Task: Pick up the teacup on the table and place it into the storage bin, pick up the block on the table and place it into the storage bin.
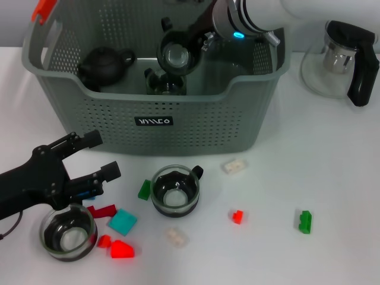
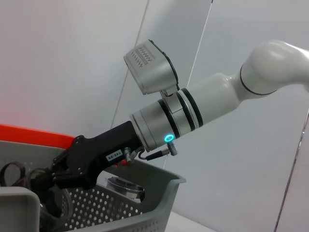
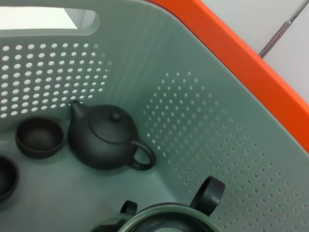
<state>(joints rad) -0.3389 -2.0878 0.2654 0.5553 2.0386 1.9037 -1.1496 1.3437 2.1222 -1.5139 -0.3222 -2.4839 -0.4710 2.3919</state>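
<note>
I am holding a glass teacup (image 1: pixel 176 55) in my right gripper (image 1: pixel 189 43), and it is hanging over the inside of the storage bin (image 1: pixel 178 142), above the floor rather than resting on it. My fingers are clamped on the cup; I am not judging the exact grip, since the cup itself is hiding the pads in the head view.

The relation I am watching is what lies straight below. A second glass cup (image 1: pixel 165 83) is sitting on the bin floor almost directly under the one I am carrying, seen in the right wrist view as a dark rim with handle (image 3: pixel 164 217) at the nearer edge. The black teapot (image 3: pixel 107 140) is standing off toward the bin's left end, with a small dark bowl (image 3: pixel 39 137) beside it, near but apart. So, as I judge it, a straight drop is risking glass on glass; the free floor is lying toward the right end of the bin.

My left gripper (image 1: pixel 98 155) is hovering well above the table in front of the bin, jaws standing wide and empty. Another teacup (image 1: pixel 68 233) is sitting below and in front of it, and a third (image 1: pixel 175 190) is further right. Blocks are lying scattered there: a blue one is closest to my left arm, and a green one (image 1: pixel 305 221) is well apart on the right.
</note>
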